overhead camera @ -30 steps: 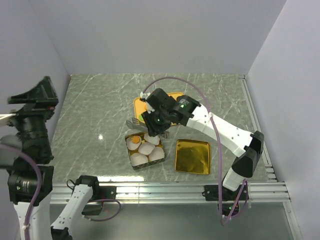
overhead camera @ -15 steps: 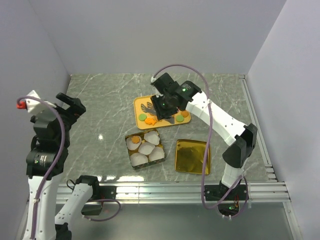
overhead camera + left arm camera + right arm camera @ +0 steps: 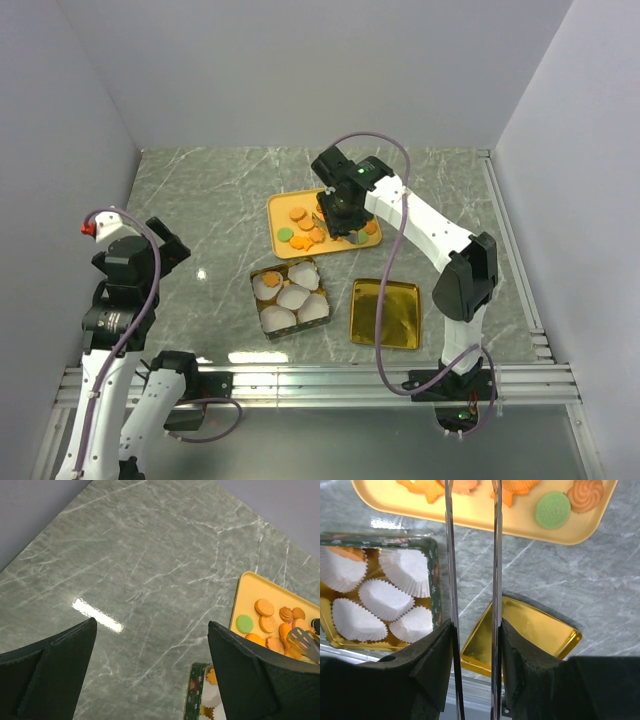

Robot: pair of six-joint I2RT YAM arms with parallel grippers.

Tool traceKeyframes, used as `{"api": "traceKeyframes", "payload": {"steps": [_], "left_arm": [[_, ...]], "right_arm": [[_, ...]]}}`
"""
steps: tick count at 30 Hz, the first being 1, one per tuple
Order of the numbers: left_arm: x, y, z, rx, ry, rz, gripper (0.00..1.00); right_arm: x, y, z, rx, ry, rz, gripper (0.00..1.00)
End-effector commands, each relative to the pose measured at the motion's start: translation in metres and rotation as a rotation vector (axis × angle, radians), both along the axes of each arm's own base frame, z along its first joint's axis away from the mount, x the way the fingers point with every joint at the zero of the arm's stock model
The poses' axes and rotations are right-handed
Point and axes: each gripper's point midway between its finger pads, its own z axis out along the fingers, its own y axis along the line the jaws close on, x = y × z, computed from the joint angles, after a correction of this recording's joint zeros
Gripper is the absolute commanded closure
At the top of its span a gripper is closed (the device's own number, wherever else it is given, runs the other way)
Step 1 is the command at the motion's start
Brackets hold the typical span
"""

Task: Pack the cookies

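Cookies (image 3: 303, 222), orange rounds with two green ones (image 3: 245, 624), lie on a yellow tray (image 3: 277, 205). My right gripper (image 3: 337, 212) hangs over the tray's right half, shut on metal tongs (image 3: 496, 580) whose two blades run up between its fingers (image 3: 435, 655) and out of the wrist view's top, over the cookies (image 3: 553, 510). The tongs' tip (image 3: 305, 642) sits among the cookies. A green tin (image 3: 255, 305) in front of the tray holds white paper cups, one with an orange cookie (image 3: 268, 281). My left gripper (image 3: 151, 625) is open, high above the table's left side.
A gold lid (image 3: 383, 312) lies upside down to the right of the tin, near the front rail. Grey walls close in the table on three sides. The right arm's elbow (image 3: 465, 275) stands above the table's right part.
The right gripper carried the tongs from above the tin back to the tray. The left arm swung down and inward at the table's left, still open.
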Motion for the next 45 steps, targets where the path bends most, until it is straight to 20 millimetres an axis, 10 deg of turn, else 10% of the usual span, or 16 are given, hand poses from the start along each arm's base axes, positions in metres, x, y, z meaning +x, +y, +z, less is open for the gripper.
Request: {"api": "traceKeyframes", "payload": {"steps": [1,45], "left_arm": [[0.008,-0.006,0.006,-0.011,-0.060,-0.029,0.01],[0.012,-0.034,-0.005,0.023,-0.112,-0.178,0.03]], "right_arm": [[-0.003,-0.006,-0.003,-0.028,0.007,-0.018,0.53],[-0.022,0.026,-0.023,-0.061,0.091,-0.035,0.50]]}}
